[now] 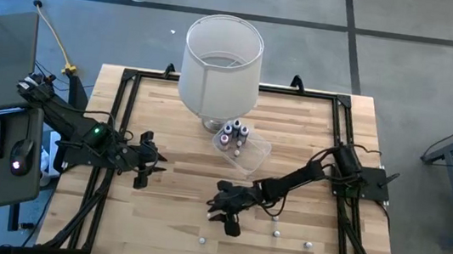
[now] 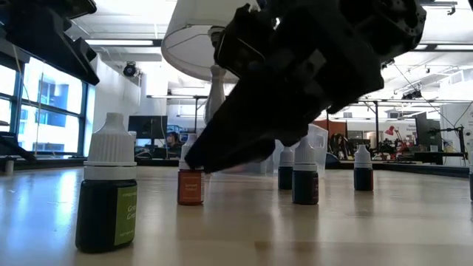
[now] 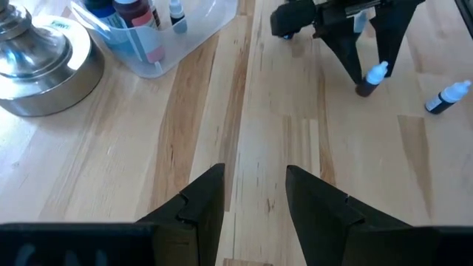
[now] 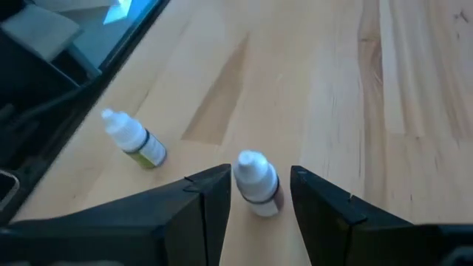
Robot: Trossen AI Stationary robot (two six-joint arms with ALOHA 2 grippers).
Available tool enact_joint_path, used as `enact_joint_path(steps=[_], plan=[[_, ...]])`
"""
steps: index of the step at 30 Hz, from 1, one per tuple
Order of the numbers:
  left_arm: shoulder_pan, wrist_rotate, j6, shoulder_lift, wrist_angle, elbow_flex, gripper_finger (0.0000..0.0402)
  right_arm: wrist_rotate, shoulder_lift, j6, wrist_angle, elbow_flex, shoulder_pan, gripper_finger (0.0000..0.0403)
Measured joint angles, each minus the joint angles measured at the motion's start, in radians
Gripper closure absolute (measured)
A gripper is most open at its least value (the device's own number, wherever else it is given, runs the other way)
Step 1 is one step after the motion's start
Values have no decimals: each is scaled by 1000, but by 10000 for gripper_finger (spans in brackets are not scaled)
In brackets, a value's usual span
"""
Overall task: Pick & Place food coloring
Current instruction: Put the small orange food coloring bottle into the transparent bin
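Observation:
My right gripper [image 4: 260, 176] is open low over the table's near middle [image 1: 228, 221]. Its fingers stand on either side of an upright reddish food coloring bottle with a white cap [image 4: 259, 196], which stands on its base on the wood [image 2: 191, 186]. I see no touch. A green-labelled bottle [image 4: 137, 144] stands close by, also in the low view [image 2: 109, 192]. A few more bottles [image 1: 278, 232] stand loose at the near right. Several stand in the clear tub [image 1: 241, 146]. My left gripper [image 3: 255, 174] is open and empty at the table's left [image 1: 153, 168].
The big white lampshade [image 1: 221, 62] on its metal base [image 3: 37, 66] stands at the far middle, right behind the tub [image 3: 159, 44]. A keyboard and mouse [image 1: 20, 155] lie on a desk left of the table. Bare wood lies between the two grippers.

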Motion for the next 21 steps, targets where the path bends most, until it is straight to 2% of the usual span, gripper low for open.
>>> enact_joint_path(steps=[12, 21], plan=[[0, 1, 0, 0, -1, 0, 260, 4, 0, -6, 8, 0, 0, 275], [0, 1, 0, 0, -1, 0, 260, 1, 0, 18, 32, 0, -1, 352]])
